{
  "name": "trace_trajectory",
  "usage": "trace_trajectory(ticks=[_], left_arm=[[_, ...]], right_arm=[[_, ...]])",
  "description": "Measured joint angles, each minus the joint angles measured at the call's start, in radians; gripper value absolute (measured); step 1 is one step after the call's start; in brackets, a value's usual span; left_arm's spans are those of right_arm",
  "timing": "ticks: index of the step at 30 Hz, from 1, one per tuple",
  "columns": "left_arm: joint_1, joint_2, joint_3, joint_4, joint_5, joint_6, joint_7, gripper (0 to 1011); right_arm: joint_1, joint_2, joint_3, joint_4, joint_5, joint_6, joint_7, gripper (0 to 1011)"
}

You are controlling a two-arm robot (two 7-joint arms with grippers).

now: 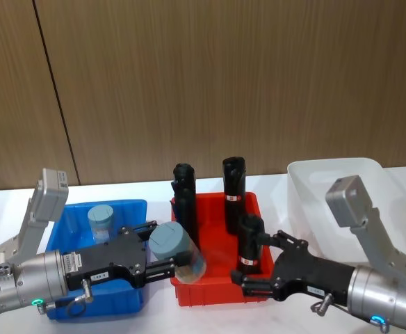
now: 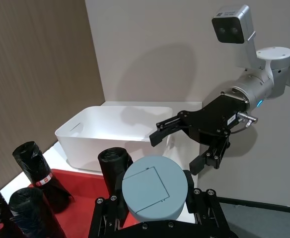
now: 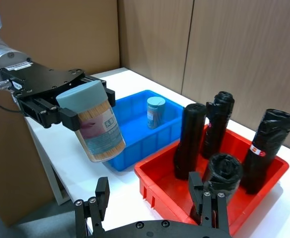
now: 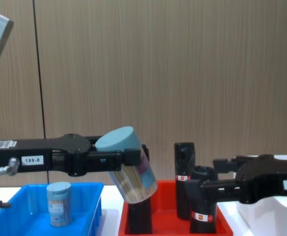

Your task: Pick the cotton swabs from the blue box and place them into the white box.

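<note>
Head view, left gripper: it is clenching a small clear plastic cylinder tub of cotton swabs with a grey-blue lid, gripping it just under the lid.
Head view, second swab tub: it is standing upright behind that gripper, inside the bright blue shallow plastic box.
Head view, right gripper: it is hanging with its jaws spread and nothing between them, facing the held tub across the red plastic tray; the white rectangular plastic box is lying behind it.
Left wrist view, held tub: its lid is showing round between the fingers, with the white box well beyond it, past the spread right gripper.
Right wrist view, held tub: it is leaning, its base swinging out from the left gripper over the gap between the blue box and the red tray.
Chest view, tall black rolls with red-white labels: they are standing in the tray between the two grippers, just beside the right one's fingers.
Risk, slip: the tub is probably hanging by a shallow grip near the lid, so a jolt could be tipping it into the red tray.
Risk, collision: a right gripper closing in low could be knocking a black roll over.
</note>
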State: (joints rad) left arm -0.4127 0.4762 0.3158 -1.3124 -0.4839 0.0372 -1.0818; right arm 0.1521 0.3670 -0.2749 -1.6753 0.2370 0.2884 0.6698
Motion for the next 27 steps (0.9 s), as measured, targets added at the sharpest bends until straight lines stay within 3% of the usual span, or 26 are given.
trace_trajectory(ticks=[27], left_arm=[[0.000,0.000,0.000,0.000,0.000,0.000,0.000,660]], right_arm=[[0.078,-0.058,-0.065,0.052,-0.076,0.023,0.073,1002]])
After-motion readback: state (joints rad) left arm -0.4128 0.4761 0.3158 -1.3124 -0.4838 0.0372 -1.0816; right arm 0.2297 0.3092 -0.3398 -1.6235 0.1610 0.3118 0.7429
